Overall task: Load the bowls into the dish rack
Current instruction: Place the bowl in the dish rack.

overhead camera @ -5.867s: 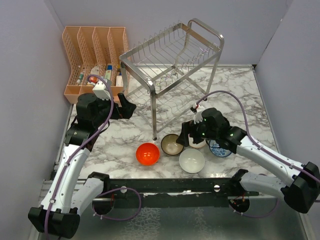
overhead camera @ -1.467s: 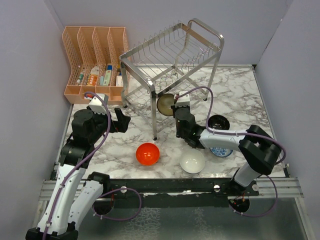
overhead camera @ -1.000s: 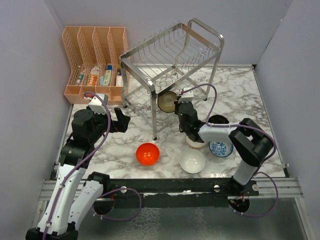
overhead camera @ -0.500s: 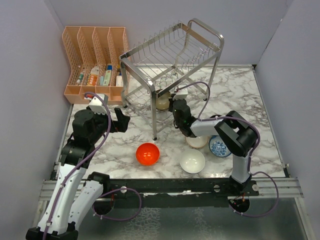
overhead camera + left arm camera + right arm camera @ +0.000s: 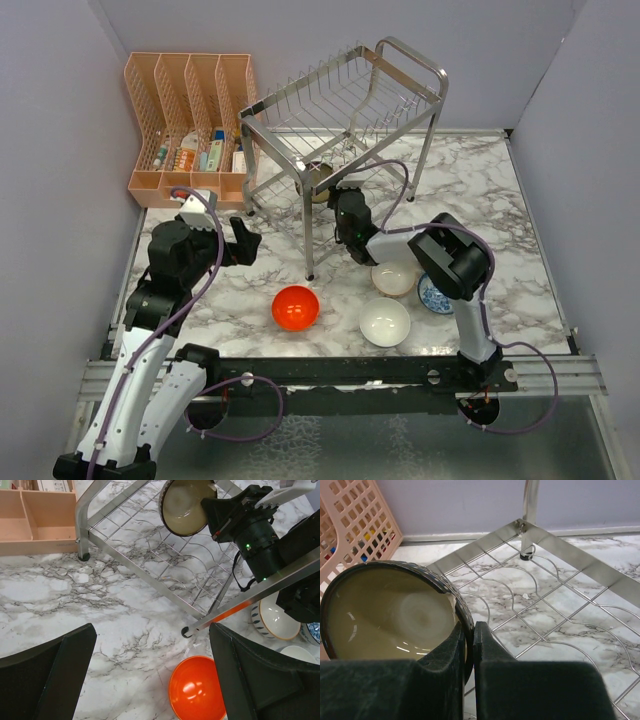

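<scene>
**Entry: bowl placement, lower tier**

- Right end effector (image 5: 468, 630): pressed together on the rim of the dark brown bowl (image 5: 390, 615), one finger on the cream inside and one on the outer wall.
- Held bowl: on edge, just ahead of the fingers. It is under the upper tier of the dish rack (image 5: 340, 100) and above the lower tier's wavy wires. Whether it touches the wires cannot be told.
- Left end effector (image 5: 152, 630): spread wide, holding nothing, with the red-orange bowl (image 5: 196, 687) just below and ahead of it.
- Awaiting loading, on the surface well behind the right end effector: the red-orange bowl, the white bowl (image 5: 384, 321), the beige-pink bowl (image 5: 395, 278) and the blue-patterned bowl (image 5: 432, 295).
- Handling note, as judgement:
  - Keep the bowl tilted and lower it until its bottom edge seats in a dip of the wires.
  - Part the fingers only once the rack carries the bowl, since the thin rim grip could let it swing.
  - Back out low, clear of the rack's front leg and top bar.
</scene>
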You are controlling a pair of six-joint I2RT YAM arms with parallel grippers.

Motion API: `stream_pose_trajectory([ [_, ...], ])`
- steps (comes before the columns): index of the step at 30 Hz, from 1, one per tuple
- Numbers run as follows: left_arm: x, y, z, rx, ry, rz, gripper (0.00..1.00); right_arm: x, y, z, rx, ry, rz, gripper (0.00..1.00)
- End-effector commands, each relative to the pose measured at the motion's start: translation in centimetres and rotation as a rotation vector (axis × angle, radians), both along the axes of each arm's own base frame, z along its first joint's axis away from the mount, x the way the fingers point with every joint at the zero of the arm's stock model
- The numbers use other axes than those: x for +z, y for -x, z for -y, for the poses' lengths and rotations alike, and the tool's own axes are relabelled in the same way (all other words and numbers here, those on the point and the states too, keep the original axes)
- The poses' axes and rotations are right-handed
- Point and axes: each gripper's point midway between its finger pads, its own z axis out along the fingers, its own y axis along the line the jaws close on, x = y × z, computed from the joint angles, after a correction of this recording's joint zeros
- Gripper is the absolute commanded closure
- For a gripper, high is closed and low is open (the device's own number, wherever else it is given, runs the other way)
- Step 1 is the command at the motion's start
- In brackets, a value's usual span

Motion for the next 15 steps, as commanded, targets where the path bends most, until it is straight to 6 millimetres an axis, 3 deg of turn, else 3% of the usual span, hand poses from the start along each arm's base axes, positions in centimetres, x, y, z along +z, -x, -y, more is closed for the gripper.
stream_pose_trajectory([
  [1,0.4,-0.3,0.1,0.011,0.029,0.033,0.02,4.4,-1.5,0.1,-0.060,-0.076,0.158,0.99],
  [15,-0.4,-0.5,0.5,0.008,0.047,0.027,0.02,4.1,-2.6,-2.2,-0.059,0.012,0.211,0.99],
])
